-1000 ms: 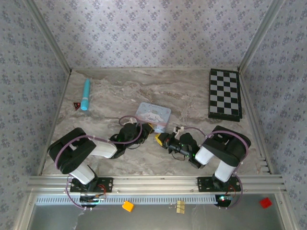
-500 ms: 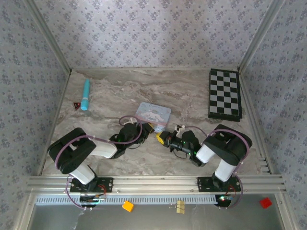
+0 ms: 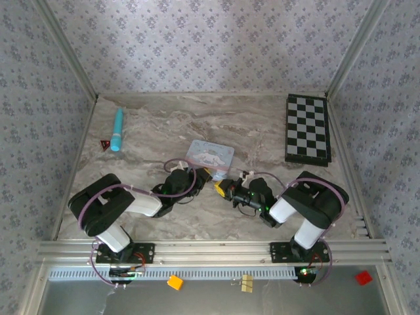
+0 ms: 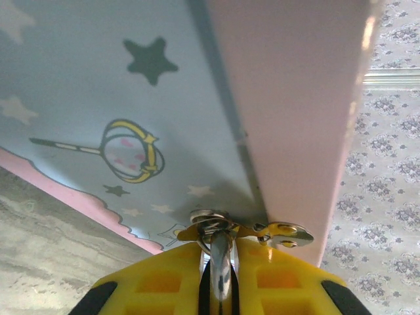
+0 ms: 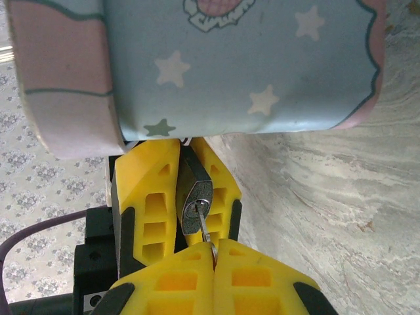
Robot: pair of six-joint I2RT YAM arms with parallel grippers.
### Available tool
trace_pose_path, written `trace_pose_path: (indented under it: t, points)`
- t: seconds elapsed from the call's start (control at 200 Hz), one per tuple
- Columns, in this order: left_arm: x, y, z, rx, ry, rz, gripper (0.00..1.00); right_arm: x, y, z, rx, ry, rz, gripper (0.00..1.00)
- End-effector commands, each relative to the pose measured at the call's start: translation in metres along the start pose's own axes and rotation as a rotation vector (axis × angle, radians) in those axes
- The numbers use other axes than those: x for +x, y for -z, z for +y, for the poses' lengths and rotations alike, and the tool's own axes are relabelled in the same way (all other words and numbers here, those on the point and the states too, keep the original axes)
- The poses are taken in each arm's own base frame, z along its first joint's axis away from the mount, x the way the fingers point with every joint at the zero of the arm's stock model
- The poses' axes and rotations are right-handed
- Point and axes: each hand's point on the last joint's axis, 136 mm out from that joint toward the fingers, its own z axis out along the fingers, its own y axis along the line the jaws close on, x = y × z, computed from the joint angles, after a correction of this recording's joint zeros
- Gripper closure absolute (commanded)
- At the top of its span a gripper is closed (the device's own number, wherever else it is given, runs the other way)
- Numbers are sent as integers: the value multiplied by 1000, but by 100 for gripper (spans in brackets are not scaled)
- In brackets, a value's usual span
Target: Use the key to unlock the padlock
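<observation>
Pinching the key (image 5: 206, 233) in our tightly closed right claw (image 5: 213, 249), we face the padlock (image 5: 195, 205) clamped in our left claw (image 3: 206, 174); the blade sits in the keyhole, lengthwise.

key (image 5: 205, 231) in padlock (image 5: 195, 197), blue tin (image 5: 243, 65) above

Soft, even light falls from above on my table (image 3: 262, 131), shadows faint, overhead view sharp. On my left wrist, so close the tin (image 4: 98, 98) goes soft, a dark shadow pooling under its edge. Right wrist is bright, padlock (image 5: 195, 197) and key (image 5: 205, 233) crisp, a small glint on the metal
</observation>
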Motion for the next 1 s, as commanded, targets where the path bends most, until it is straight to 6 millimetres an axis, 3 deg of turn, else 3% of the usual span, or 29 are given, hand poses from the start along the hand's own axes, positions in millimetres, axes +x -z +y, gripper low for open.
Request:
trace_pose_path:
  t: [0.0,0.21,0.395,0.725,0.994]
  points:
    - [33,-2,-22,75,-22,127,100,-5,-3,36,-117,24,-30,100]
    - [36,-2,-27,88,-16,137,100,-9,-8,33,-106,24,-30,100]
    - [61,1,-25,78,-17,184,100,-13,-12,45,-131,27,-17,100]
    - [67,0,-35,114,-3,200,100,-11,-24,51,-143,37,5,100]
    - [68,3,-41,128,-4,201,100,-29,-18,26,-80,25,-52,100]
